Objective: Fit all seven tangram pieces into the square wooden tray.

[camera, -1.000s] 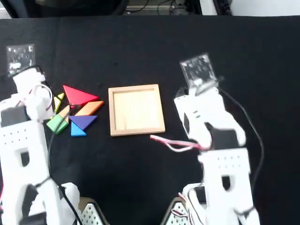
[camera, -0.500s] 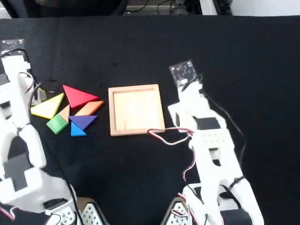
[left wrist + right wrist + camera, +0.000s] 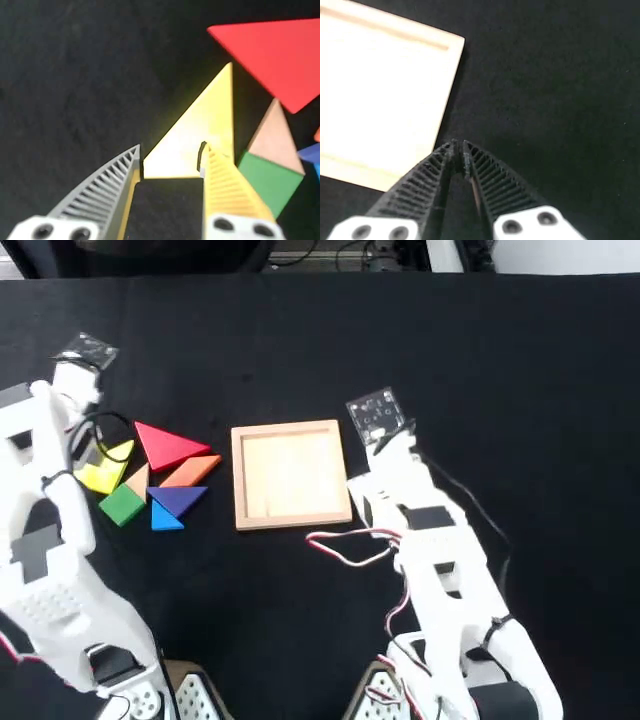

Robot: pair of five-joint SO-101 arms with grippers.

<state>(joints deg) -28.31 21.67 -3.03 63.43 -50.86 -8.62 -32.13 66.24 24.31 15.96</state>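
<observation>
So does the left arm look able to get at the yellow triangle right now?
Probably yes: the left gripper is open right over the yellow triangle, with nothing lying on it. The green square sits close beside it and may crowd one finger.

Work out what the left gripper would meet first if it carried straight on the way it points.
The yellow triangle, lying just ahead of the open left gripper; how near is unclear. The red triangle lies beyond.
</observation>
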